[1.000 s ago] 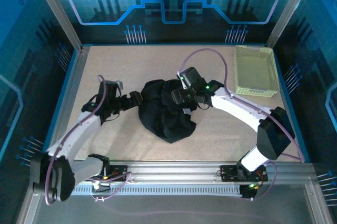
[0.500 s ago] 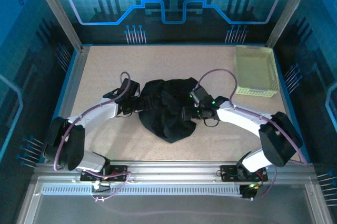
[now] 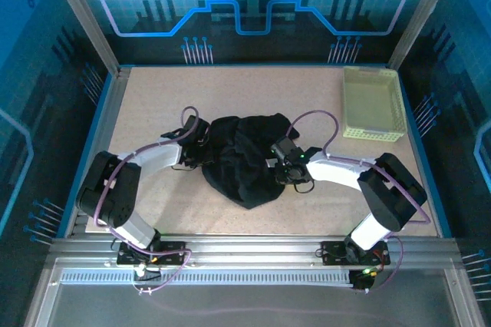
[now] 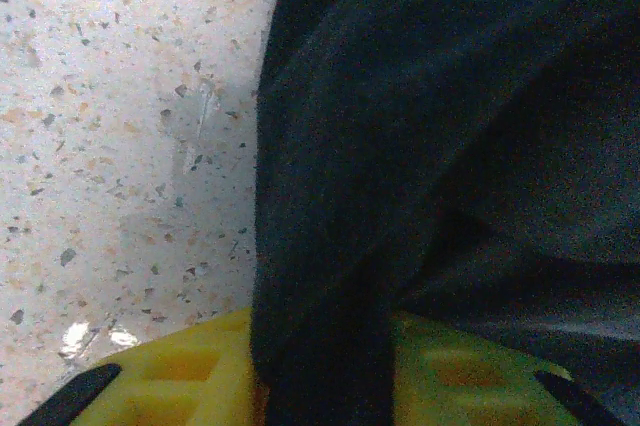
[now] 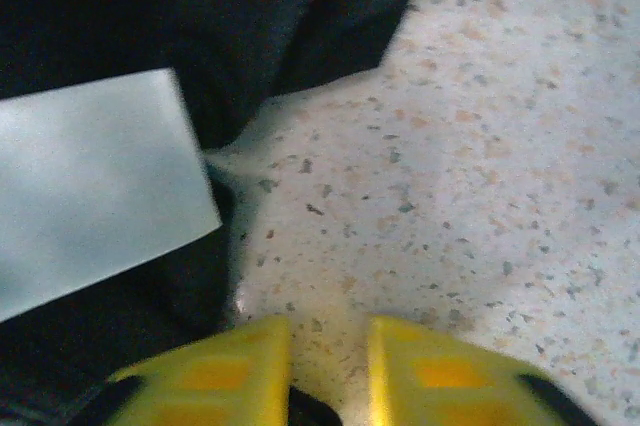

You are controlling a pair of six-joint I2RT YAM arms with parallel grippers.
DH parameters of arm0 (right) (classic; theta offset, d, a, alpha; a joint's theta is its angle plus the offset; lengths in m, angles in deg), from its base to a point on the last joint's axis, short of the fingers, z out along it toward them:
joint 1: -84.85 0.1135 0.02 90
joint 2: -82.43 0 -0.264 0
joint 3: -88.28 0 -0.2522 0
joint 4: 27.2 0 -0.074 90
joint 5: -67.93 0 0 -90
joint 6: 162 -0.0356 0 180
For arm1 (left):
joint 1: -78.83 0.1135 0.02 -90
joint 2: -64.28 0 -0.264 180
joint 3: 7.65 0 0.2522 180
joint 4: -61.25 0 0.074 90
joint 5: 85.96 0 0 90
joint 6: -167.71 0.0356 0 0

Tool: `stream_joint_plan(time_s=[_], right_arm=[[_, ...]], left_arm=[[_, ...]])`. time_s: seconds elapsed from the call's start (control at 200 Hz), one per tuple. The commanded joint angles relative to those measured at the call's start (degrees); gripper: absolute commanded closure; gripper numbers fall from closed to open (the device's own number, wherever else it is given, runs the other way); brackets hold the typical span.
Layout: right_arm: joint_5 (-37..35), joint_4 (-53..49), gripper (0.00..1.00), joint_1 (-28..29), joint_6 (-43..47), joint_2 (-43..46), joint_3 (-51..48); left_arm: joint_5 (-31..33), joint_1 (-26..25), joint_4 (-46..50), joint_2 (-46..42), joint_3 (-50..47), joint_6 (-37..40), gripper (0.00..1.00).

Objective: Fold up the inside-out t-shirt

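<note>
Your left claw (image 4: 320, 381) is clamped on a fold of the black t-shirt (image 3: 242, 160), which lies bunched at mid-frame on the table (image 3: 192, 89). Your right claw (image 5: 330, 361) has its fingers nearly together beside a white label (image 5: 90, 186); whether it pinches cloth, you cannot tell. No fold looks made, so spreading and folding appear still to do.

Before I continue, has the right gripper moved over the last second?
Yes. The right gripper was level with the near rim of the yellow-green basket; it now sits closer to the near rail, at the right edge of the black t-shirt.
</note>
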Motion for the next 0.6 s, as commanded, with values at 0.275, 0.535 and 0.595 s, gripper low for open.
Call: stream_joint_plan(time_s=[0.275,0.535,0.595], right_arm=[[-6.5,-8.0,0.82,1.1,3.5,7.5,7.3],[3.0,-4.7,0.46,2.2,-2.7,12.7,-3.3],[4.5,-3.0,0.45,2.5,-4.1,12.3,-5.1]], left_arm=[[-1.1,-3.3,-2.0,-17.2,-13.2,-6.8,0.79],[-0.4,-6.6,-2.6,-18.0,-14.9,-9.1,0.85],[-0.7,-7.2,-2.9,-17.1,-14.5,-9.3,0.87]])
